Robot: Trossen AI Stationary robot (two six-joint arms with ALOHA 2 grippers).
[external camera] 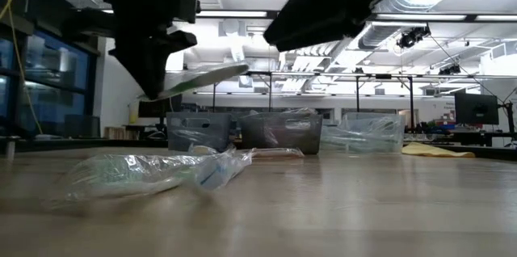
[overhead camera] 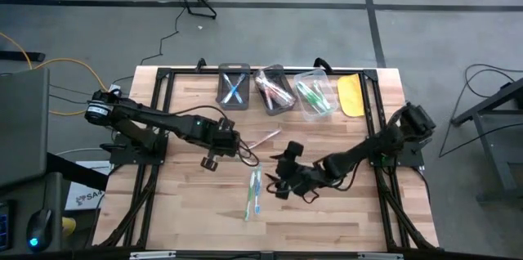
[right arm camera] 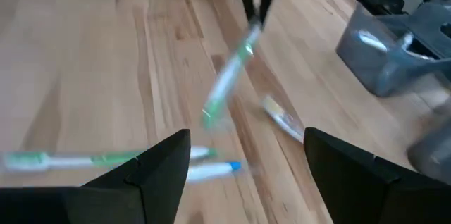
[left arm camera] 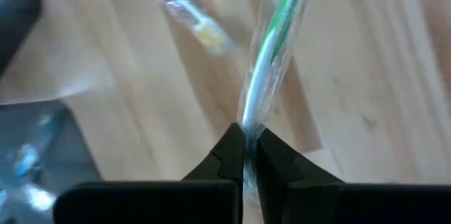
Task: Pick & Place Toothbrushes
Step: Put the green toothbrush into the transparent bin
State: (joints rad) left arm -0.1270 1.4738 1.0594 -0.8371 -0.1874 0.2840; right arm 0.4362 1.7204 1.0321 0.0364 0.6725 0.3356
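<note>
My left gripper (overhead camera: pixel 233 145) is up off the table, left of centre, shut on a green-and-white toothbrush in clear wrap (left arm camera: pixel 271 37), which also shows as the green toothbrush (right arm camera: pixel 229 79). My right gripper (overhead camera: pixel 278 174) is open near the table's middle, its fingers (right arm camera: pixel 162 168) wide apart above the wood, touching nothing. A green toothbrush (right arm camera: pixel 70 159) and a blue one (right arm camera: pixel 211 171) lie flat on the table just before it. An orange-red one (overhead camera: pixel 265 137) lies flat farther back. My left gripper pinches the wrapped green toothbrush at one end (left arm camera: pixel 246 129) between its two fingertips. The toothbrush is lifted clear of the table and runs on away from the fingers, slanting (external camera: pixel 202 77) above the wood.
Three bins stand along the far edge: one with blue toothbrushes (overhead camera: pixel 234 87), one with orange-red (overhead camera: pixel 274 88), a clear one with green (overhead camera: pixel 315 95). A yellow flat object (overhead camera: pixel 351 95) lies to their right. Bare wood (overhead camera: pixel 343 219) stretches along the near side.
</note>
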